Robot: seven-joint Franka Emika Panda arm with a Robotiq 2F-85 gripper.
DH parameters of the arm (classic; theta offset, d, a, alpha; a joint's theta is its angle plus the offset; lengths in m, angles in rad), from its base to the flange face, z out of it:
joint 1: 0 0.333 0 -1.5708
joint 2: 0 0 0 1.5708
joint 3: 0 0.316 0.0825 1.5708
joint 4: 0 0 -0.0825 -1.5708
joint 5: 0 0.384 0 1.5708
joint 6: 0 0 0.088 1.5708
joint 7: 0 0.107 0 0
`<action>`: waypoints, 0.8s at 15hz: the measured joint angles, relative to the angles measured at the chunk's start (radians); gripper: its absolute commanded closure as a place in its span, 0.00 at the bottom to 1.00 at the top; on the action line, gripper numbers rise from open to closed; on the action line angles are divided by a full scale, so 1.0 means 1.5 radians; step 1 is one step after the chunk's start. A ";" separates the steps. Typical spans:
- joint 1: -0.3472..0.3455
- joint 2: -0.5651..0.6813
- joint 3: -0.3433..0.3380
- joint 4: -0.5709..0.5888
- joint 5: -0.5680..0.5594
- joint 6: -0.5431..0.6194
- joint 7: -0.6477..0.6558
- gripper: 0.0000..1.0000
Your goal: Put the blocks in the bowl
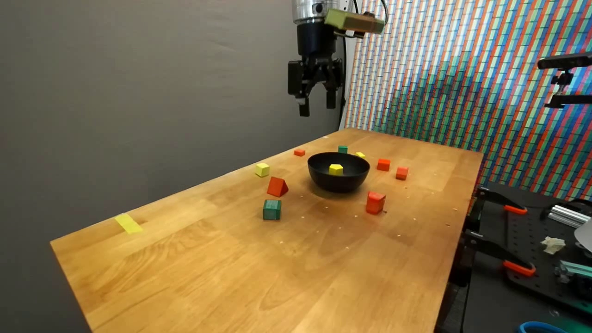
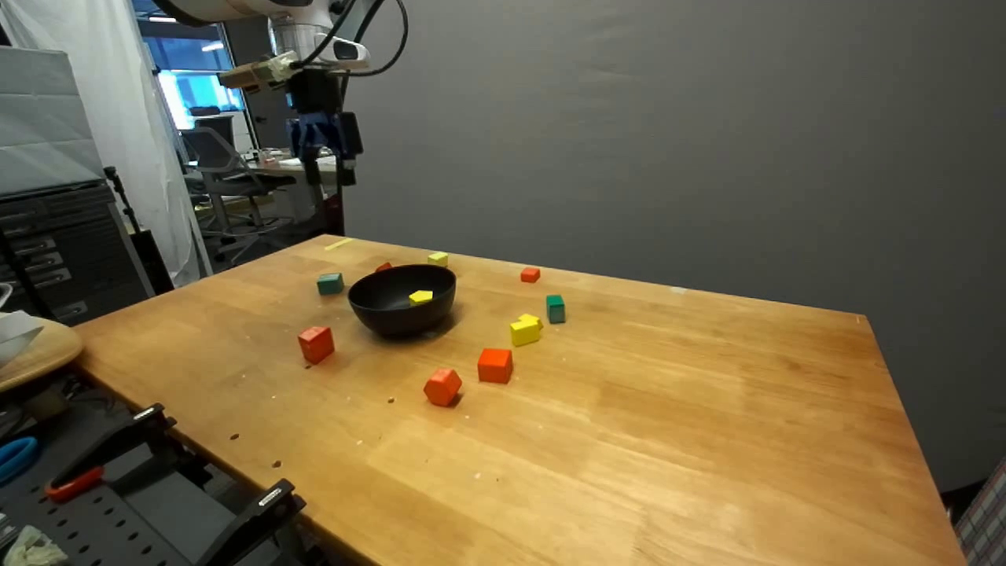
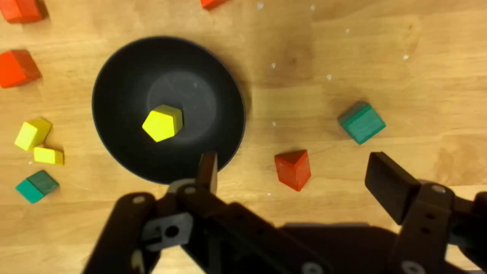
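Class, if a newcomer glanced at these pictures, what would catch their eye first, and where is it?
Probably the black bowl on the wooden table, holding one yellow block, with loose blocks in red, green and yellow scattered around it. Next might come the multicoloured backdrop behind the table in an exterior view, then the open claw above the table.
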State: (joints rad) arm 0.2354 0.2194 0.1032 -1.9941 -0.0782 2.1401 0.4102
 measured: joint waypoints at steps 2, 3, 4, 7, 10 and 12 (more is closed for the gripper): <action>0.013 0.033 -0.001 0.008 -0.077 0.070 0.064 0.00; 0.021 0.054 -0.005 0.021 -0.117 0.099 0.100 0.00; 0.031 0.076 -0.014 0.038 -0.156 0.123 0.135 0.00; 0.065 0.150 -0.060 0.110 -0.261 0.167 0.244 0.00; 0.078 0.231 -0.102 0.190 -0.289 0.176 0.314 0.00; 0.076 0.289 -0.117 0.251 -0.281 0.175 0.324 0.00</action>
State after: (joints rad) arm 0.3500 0.6532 -0.0728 -1.6169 -0.4996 2.4032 0.8967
